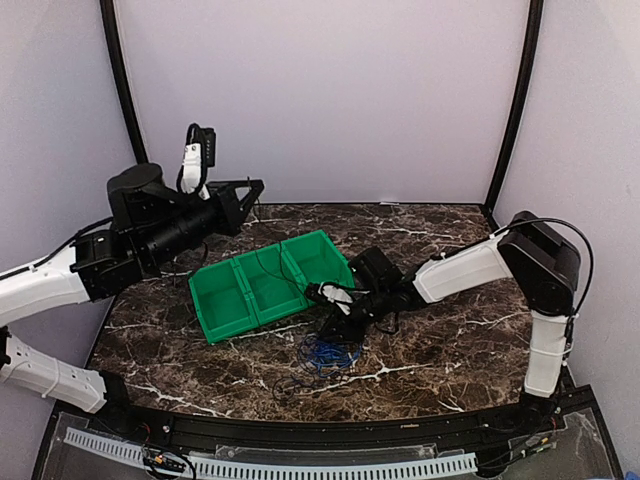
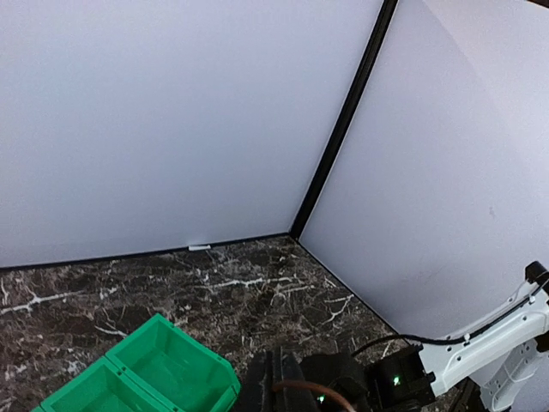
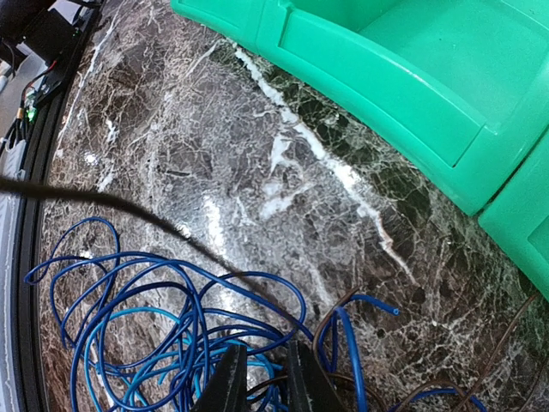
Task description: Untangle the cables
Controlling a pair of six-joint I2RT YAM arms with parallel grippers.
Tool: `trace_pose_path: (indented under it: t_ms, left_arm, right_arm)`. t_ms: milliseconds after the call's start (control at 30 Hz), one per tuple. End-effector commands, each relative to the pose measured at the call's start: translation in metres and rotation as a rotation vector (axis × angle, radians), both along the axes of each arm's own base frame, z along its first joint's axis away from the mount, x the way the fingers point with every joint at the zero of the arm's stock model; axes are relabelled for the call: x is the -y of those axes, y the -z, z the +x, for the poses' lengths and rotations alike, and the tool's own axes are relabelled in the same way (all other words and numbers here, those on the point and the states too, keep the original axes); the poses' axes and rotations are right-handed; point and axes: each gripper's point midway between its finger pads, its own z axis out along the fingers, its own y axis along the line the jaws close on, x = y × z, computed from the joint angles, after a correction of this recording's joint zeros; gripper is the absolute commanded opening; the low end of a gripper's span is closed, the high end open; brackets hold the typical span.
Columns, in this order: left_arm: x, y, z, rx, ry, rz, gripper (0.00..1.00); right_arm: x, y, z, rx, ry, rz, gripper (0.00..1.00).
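Observation:
A tangle of bright blue cable lies on the marble table in front of the green bin, with thin black cables looped beside it. My right gripper is low over the tangle. In the right wrist view its fingertips are nearly together, closed on a dark cable amid the blue loops. A slack dark cable runs from there up to the left. My left gripper is raised high above the table. Its jaws look pressed together, with a thin dark cable arching from them.
The green bin has three compartments and shows in the left wrist view and the right wrist view. A thin dark cable crosses its middle compartment. White walls enclose the table on three sides. A black rail runs along the near edge.

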Motion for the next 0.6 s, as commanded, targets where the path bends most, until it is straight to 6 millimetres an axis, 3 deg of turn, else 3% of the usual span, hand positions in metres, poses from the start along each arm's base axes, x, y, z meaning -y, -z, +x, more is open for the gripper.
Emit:
trace_pose_path:
  t_ms: [0, 33, 67, 100, 133, 267, 333, 500, 567]
  left_arm:
    - [-0.055, -0.131, -0.017, 0.236, -0.123, -0.058, 0.0]
    - [-0.062, -0.147, -0.019, 0.266, -0.144, -0.053, 0.0]
    - [-0.077, -0.178, -0.026, 0.3, -0.171, -0.091, 0.0]
    - [-0.082, -0.192, -0.029, 0.325, -0.18, -0.093, 0.0]
    - [-0.096, -0.221, -0.039, 0.365, -0.189, -0.141, 0.0]
    - [-0.117, -0.267, -0.052, 0.407, -0.21, -0.172, 0.0]
    - [-0.124, -0.272, -0.053, 0.404, -0.233, -0.155, 0.0]
    - [-0.134, -0.26, -0.046, 0.361, -0.3, -0.105, 0.0]
    - [-0.148, -0.272, -0.052, 0.384, -0.335, -0.119, 0.0]
  right_arm:
    - [-0.006, 0.002, 0.004, 0.003, 0.018, -0.001, 0.19]
    - [-0.005, 0.004, 0.004, -0.001, 0.019, -0.007, 0.19]
    - [-0.005, 0.005, 0.004, -0.003, 0.019, -0.009, 0.19]
    - [-0.005, 0.007, 0.004, -0.006, 0.02, -0.012, 0.19]
    - [-0.004, 0.008, 0.003, -0.006, 0.019, -0.014, 0.19]
    - [-0.003, 0.01, 0.004, -0.004, 0.021, -0.024, 0.19]
    - [-0.004, 0.01, 0.005, -0.001, 0.023, -0.025, 0.18]
    - [-0.003, 0.012, 0.008, 0.013, 0.029, -0.034, 0.19]
    - [0.001, 0.02, 0.006, -0.004, 0.029, -0.065, 0.22]
